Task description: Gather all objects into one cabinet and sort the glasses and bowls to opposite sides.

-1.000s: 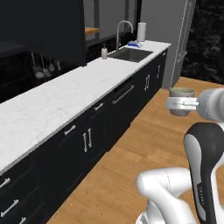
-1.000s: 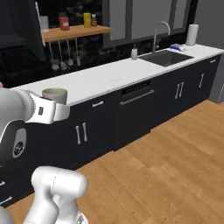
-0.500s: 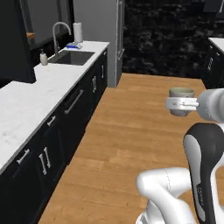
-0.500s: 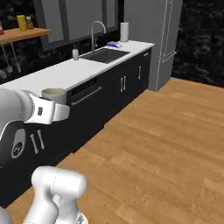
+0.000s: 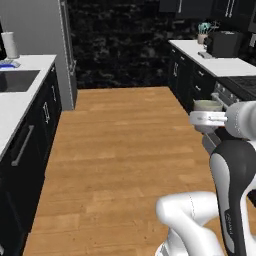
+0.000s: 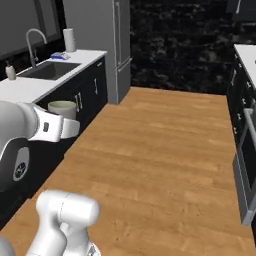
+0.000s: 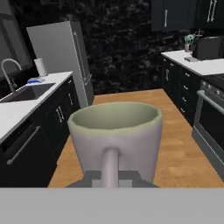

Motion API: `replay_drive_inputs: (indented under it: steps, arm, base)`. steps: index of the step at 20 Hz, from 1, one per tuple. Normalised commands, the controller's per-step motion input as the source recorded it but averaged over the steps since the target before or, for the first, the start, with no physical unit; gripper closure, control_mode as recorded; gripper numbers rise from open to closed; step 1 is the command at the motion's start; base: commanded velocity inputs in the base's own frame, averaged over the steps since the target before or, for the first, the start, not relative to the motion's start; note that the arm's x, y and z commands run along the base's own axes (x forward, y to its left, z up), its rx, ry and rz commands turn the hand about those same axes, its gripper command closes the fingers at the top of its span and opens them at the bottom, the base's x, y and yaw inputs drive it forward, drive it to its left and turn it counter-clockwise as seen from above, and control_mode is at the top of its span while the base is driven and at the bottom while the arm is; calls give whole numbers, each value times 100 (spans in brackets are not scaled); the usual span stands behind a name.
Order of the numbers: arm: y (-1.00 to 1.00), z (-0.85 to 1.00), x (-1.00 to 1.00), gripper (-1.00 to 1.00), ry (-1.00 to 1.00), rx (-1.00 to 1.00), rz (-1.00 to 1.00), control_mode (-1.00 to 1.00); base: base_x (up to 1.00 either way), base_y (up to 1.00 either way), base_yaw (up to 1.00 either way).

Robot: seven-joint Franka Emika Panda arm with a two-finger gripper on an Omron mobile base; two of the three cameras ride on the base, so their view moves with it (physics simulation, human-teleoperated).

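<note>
A grey-beige mug point(image 7: 116, 131) with a pale greenish inside stands upright in my gripper point(image 7: 111, 178), which is shut on the mug's handle. It is one of the glasses. In the left base view the mug point(image 5: 207, 105) sits atop the gripper point(image 5: 204, 119) at the right, above the wooden floor. From the right base, the same mug point(image 6: 62, 108) and gripper point(image 6: 69, 128) appear at the left. The bowls are out of view.
A sink counter point(image 5: 20, 95) with black drawers runs along the left, ending at a grey fridge point(image 5: 37, 35). Another counter point(image 5: 220, 62) with a utensil pot point(image 5: 202, 33) and an oven point(image 6: 246, 150) lines the right. Open wooden floor point(image 5: 120, 145) lies between.
The whole picture has swung: the base has turned, so the sink counter slid to the left and the right-hand counter came into sight. The mug stays in the shut gripper.
</note>
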Motion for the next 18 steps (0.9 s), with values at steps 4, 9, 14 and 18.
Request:
replay_drive_inputs:
  steps: [4,9,14,18]
  arm:
    - [0,0,0,100,0,0,0,100]
    - [0,0,0,100,0,0,0,100]
    - [0,0,0,100,0,0,0,100]
    - [0,0,0,100,0,0,0,100]
  base:
    - [93,3,-29]
    - [100,17,-4]
    - [100,10,0]
    - [100,29,0]
